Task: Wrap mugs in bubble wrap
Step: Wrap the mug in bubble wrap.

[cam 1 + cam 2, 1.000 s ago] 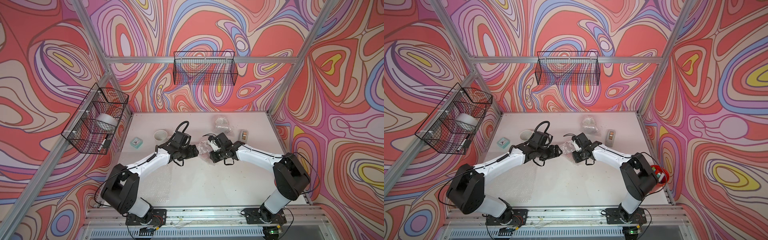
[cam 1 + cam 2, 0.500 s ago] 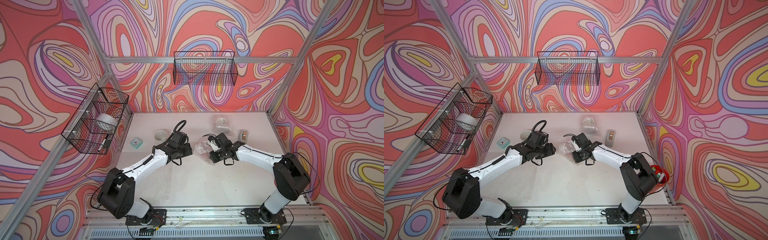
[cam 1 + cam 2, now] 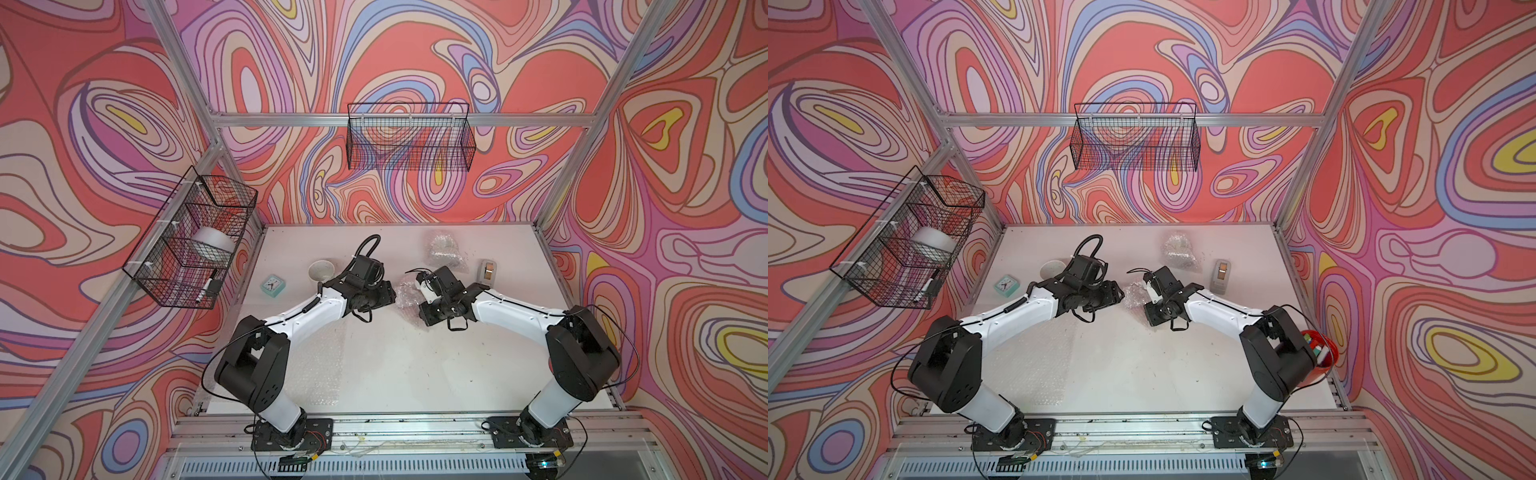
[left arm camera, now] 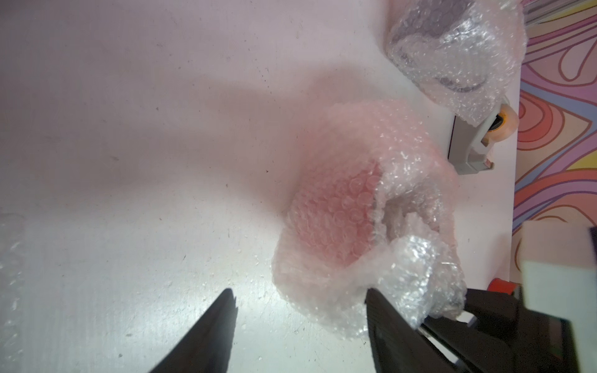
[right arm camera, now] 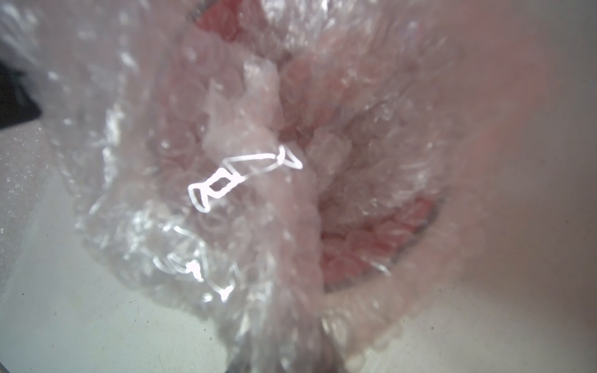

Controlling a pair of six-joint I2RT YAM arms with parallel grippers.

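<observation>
Centrally on the white bench (image 4: 129, 129), the glossy red ceramic mug (image 4: 332, 219) sits loosely enclosed in the clear bubble wrap sheet (image 4: 413, 258). A bunched end of the sheet is pinched by the right hand (image 3: 413, 293). The left hand (image 4: 300, 292) is held open and empty beside it. Were the pinch slackened, the springy wrap would probably unfurl.

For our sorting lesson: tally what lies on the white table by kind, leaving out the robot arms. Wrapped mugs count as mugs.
Mugs: 3 (white mug bare; red mug and grey mug wrapped)
Clock: 1
Tape dispenser: 1
Flat bubble wrap sheet: 1
Red container of small things: 1
Total: 7
</observation>
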